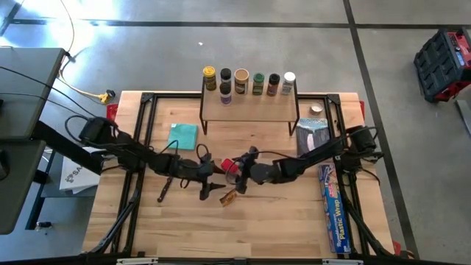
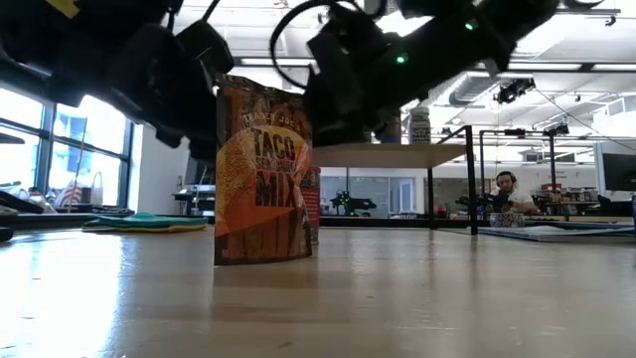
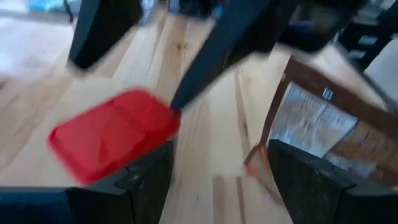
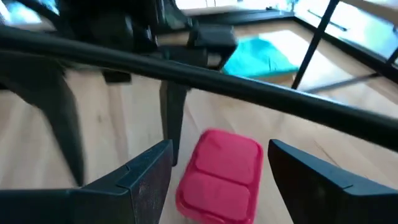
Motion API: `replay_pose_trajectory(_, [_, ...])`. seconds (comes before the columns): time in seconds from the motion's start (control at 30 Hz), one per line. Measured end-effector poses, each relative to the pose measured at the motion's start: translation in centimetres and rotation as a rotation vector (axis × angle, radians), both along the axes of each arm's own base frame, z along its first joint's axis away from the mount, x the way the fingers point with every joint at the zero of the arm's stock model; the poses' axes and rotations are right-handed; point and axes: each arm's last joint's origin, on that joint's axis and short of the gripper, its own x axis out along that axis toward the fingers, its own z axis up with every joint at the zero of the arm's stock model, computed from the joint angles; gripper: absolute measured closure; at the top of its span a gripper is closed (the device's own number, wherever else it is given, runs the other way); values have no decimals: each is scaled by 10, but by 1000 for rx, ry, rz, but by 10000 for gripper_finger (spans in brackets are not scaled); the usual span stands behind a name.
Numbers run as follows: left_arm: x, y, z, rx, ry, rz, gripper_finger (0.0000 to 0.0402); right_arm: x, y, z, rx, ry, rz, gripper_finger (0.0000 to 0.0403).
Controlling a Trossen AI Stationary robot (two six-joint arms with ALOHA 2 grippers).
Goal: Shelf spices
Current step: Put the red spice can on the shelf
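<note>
From above, 7 jars [image 1: 248, 82] line the shelf [image 1: 250, 107]. The low camera shows the taco packet [image 2: 263, 171] upright on the bench [image 2: 397, 298]. Left hand [image 3: 211, 171] gapes beside the packet; right hand [image 4: 214, 165] open around the red box [image 4: 221, 174], not gripping.

Both dark arms reach inward from the table's sides and nearly meet at its middle. The left gripper [image 1: 208, 179] sits low over the tabletop, its two fingers [image 3: 147, 180] spread wide apart. The right gripper [image 1: 237, 171] faces it from close by, its fingers [image 4: 147, 173] likewise parted with an open gap between them.
</note>
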Motion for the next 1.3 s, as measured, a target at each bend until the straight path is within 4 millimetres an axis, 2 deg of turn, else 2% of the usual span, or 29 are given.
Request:
replay_pose_trajectory(0.2, [11, 10, -8, -9, -29, -32, 145, 5, 0, 12, -26, 195, -74, 143])
replay_pose_trajectory(0.37, [25, 21, -16, -59, 7, -61, 145, 8, 1, 20, -38, 238, -69, 143])
replay_pose_trajectory(0.5, [28, 23, -10, -54, -7, -80, 145, 8, 1, 20, -16, 247, -36, 143])
replay_pose_trajectory(0.7, [16, 14, 11, -29, 16, -91, 145, 13, -13, 21, 28, 265, 68, 143])
replay_pose_trajectory(1.0, [-19, 2, 41, 118, 108, 50, 145, 16, -48, 19, 72, 313, 158, 143])
replay_pose_trajectory(1.13, [-26, -1, 46, 152, 109, 97, 145, 18, -51, 17, 61, 309, 185, 143])
replay_pose_trajectory(1.3, [-27, -2, 46, 155, 108, 96, 145, 22, -51, 1, 70, 344, 185, 143])
